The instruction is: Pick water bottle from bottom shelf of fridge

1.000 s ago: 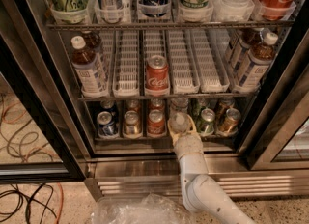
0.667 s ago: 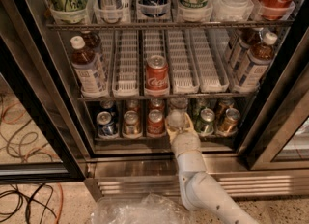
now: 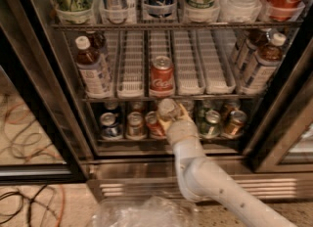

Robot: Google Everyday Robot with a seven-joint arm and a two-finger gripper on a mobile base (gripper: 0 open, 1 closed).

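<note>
1. The tool (image 3: 174, 125) seems closed around the water bottle (image 3: 167, 109), at the front of the bottom shelf (image 3: 117, 141).
2. Cans (image 3: 135, 124) stand just beside the bottle.
3. I judge the grasp made; the next move calls for a straight pull out of the fridge (image 3: 44, 108).

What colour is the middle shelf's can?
Red can, camera view; gripper just below, at the bottom shelf.

The gripper (image 3: 172, 121) tops the white arm (image 3: 200, 177), pointing up and away. The wrist (image 3: 183, 142) sits directly below the gripper. The forearm (image 3: 237, 202) descends to the gripper's lower right.
</note>
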